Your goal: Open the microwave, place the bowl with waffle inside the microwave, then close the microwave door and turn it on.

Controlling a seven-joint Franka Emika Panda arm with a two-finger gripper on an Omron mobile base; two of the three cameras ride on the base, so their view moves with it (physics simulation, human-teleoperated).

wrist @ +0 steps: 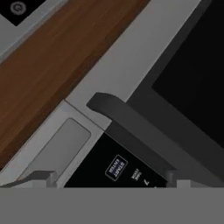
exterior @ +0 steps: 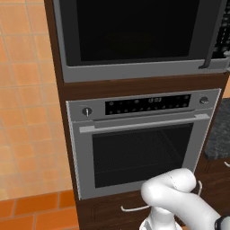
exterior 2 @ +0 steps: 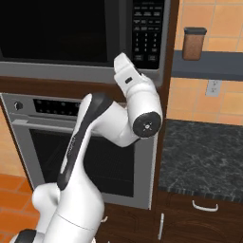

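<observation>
Dark speckled counter (exterior 2: 199,152); brown canister (exterior 2: 194,43) on grey shelf (exterior 2: 209,65).

Wall (exterior: 22,90): orange-tan square tiles, pale grout. Floor (exterior: 31,211): darker orange tiles. Dark brown wood cabinet column (exterior: 134,87) houses a silver oven (exterior: 143,148) with mesh window and horizontal bar handle. To the right, dark speckled stone counter (exterior 2: 204,156) over wood drawers with white handles. Grey shelf (exterior 2: 209,65) carries a brown canister (exterior 2: 193,43); wall outlet (exterior 2: 214,87) below.

Legible: "START ENTER" key on microwave (wrist: 144,87) button panel (wrist: 116,168), digit "7" beside it. Oven display (exterior: 155,99) digits blurred, unreadable.
</observation>
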